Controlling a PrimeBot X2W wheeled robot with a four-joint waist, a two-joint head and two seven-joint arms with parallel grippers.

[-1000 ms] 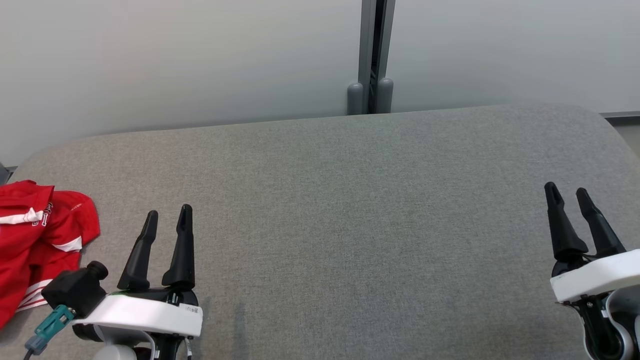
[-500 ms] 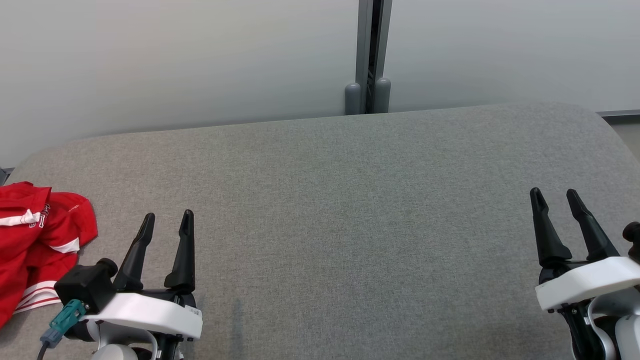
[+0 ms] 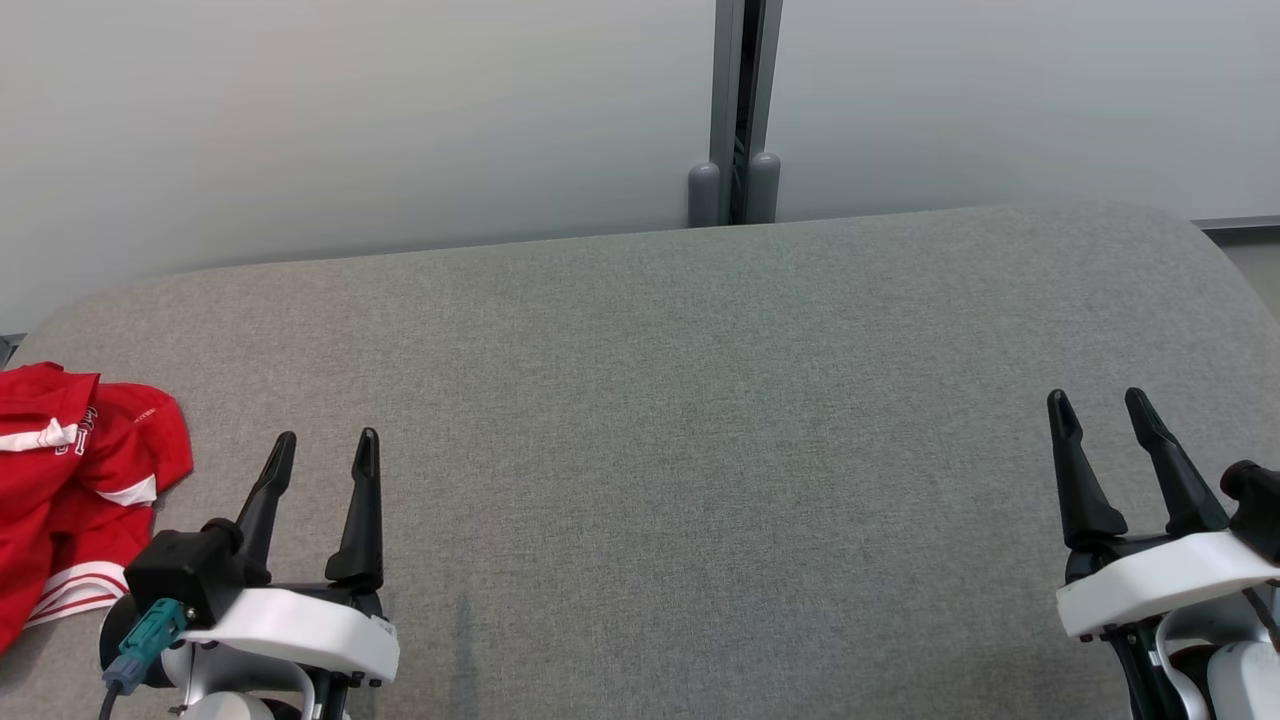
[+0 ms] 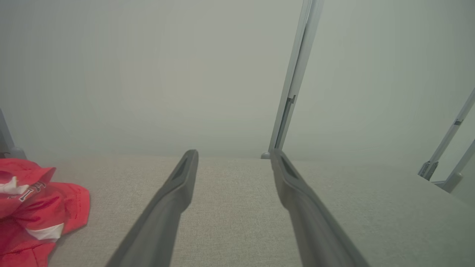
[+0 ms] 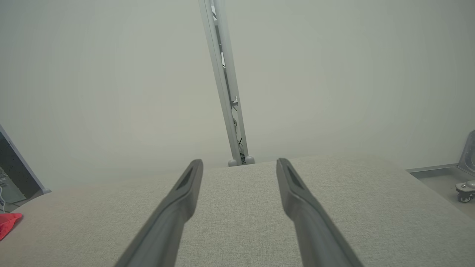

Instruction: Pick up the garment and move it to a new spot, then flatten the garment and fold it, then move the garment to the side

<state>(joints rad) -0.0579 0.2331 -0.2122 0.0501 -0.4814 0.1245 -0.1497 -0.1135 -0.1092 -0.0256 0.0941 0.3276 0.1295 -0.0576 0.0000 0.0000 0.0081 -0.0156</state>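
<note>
Hovering over the grey fabric-covered tabletop (image 3: 700,400), the left hand (image 3: 326,438) has its two long dark fingers spread wide w/ nothing btwn them. The tips point away from the robot, twd the pale wall. The right hand (image 3: 1097,396) is the same: fingers wide apart, empty, over the tabletop's far right end.

Key relation: the crumpled red garment w/ white stripes (image 3: 70,480) lies at the tabletop's left end. It's just left of the left hand, near but not touching. In the left wrist view it sits at lower left (image 4: 37,207), off to the side of the fingers, not btwn them. The right hand is well apart from it, w/ most of the tabletop btwn. In the right wrist view a red scrap (image 5: 7,222) sits at the far left edge. So the left arm is clearly the nearer one.

The garment is bunched & partly cut off by the head view's left edge, so its long axis can't be called for sure. The visible part runs roughly near-to-far alongside the hand.

Judgement: pick-up not yet begun. The next move prob. needs the left hand to turn leftward & come down on a raised fold, since the fingers point past the cloth, not at it. The tabletop's middle, btwn the hands, looks a fit new spot. Risk: pinching one layer, so the cloth drags unevenly.
</note>
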